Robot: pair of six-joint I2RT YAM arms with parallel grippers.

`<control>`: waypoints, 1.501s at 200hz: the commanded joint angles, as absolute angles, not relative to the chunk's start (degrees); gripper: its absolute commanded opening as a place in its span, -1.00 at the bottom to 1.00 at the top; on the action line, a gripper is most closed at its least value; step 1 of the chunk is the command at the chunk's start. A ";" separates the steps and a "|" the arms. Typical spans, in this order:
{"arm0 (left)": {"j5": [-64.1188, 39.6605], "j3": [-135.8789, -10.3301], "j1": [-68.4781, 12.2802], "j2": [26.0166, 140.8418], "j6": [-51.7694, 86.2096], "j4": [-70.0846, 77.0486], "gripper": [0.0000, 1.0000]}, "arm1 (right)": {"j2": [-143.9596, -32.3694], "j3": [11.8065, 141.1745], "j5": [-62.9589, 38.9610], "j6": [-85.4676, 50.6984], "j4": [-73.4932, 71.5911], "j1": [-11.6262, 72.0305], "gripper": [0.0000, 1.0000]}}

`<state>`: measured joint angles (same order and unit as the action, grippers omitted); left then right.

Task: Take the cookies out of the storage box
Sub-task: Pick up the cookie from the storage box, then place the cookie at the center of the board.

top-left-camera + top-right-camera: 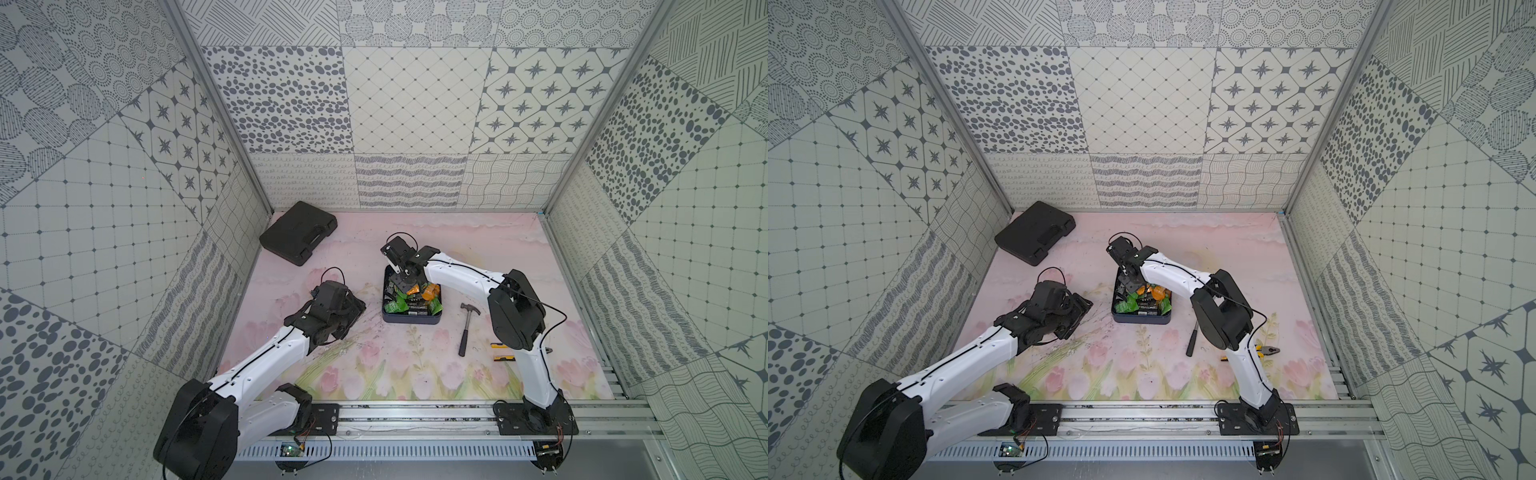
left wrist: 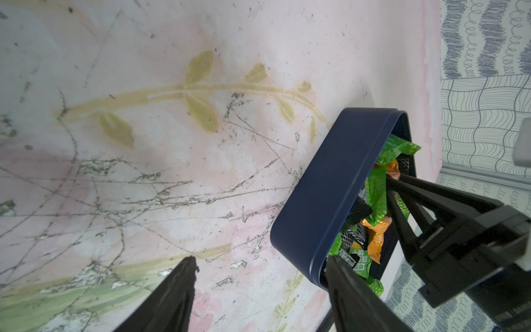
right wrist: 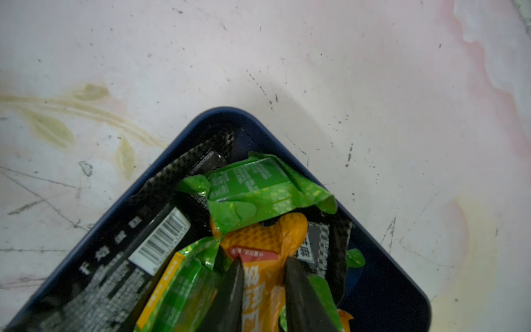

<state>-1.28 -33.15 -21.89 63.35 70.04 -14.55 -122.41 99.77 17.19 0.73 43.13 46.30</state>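
Observation:
The navy storage box (image 1: 411, 319) (image 1: 1142, 319) sits mid-table, filled with green, orange and black cookies (image 1: 399, 305) (image 1: 1127, 306). My right gripper (image 1: 405, 286) (image 3: 263, 260) reaches down into the box. Its two fingers press on either side of an orange cookie packet (image 3: 264, 238) that lies on the pile, under a green packet (image 3: 258, 189). My left gripper (image 1: 353, 309) (image 2: 263, 258) hovers low over the mat just left of the box (image 2: 324, 186), open, with nothing between its fingers. One fingertip (image 2: 334, 260) is close to the box's near corner.
A black moulded case (image 1: 297, 237) lies at the back left by the wall. A hammer (image 1: 467, 328) lies right of the box, with pliers (image 1: 1268, 352) and a small yellow-black tool (image 1: 503, 351) near the right arm's base.

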 commanded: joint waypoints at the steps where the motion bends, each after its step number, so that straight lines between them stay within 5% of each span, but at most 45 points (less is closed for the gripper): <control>1: -0.35 -33.19 -21.44 62.84 70.32 -15.92 0.49 | -121.48 100.95 18.02 0.21 43.05 46.95 -0.62; 77: 0.01 -33.21 -20.27 60.55 69.71 -17.39 0.50 | -109.62 96.69 17.80 -8.64 43.03 48.82 -0.75; 168: -2.96 -35.93 -20.29 61.28 62.53 -18.22 0.49 | -86.74 65.62 19.07 -39.02 43.04 61.61 -0.85; 251: 0.05 -41.60 -24.57 65.99 61.68 -23.97 0.45 | -88.56 51.89 20.77 -54.42 38.06 62.94 -0.86; 300: 0.62 -45.22 -28.99 68.78 62.27 -27.20 0.27 | -89.26 52.06 18.79 -52.70 36.64 61.19 -0.15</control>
<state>-1.08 -42.13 -26.06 66.94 63.37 -21.80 -89.52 51.90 18.96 -52.82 38.63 61.95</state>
